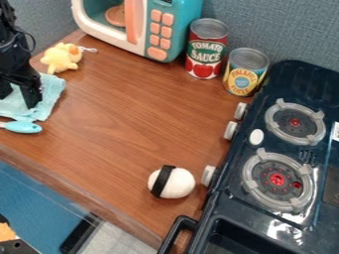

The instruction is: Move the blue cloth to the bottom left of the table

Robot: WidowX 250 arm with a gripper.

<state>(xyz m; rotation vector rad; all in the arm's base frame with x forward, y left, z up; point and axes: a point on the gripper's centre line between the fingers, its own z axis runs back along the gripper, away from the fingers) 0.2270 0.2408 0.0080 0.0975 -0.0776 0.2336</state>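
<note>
Here, at the left of the tabletop, the black claw hangs over the pale blue cloth, its fingers spread wide with cloth showing between them. The cloth lies rumpled by the tabletop's left side, partly hidden beneath the claw. Just beside it, toward the front edge, rests a blue utensil, its rounded end pointing right. On the cloth's other side — close to the upper left edge — sits a yellow plush with a white loop. Along the top edge stands a teal toy microwave, and to its right two upright cans: a red one, labeled for tomato, and a yellow one, near each other. Farther out, near the lower right part of the front edge, lies a white ball wrapped in a black band — just beside the dark stove, which takes up the right side with two round burners.
</note>
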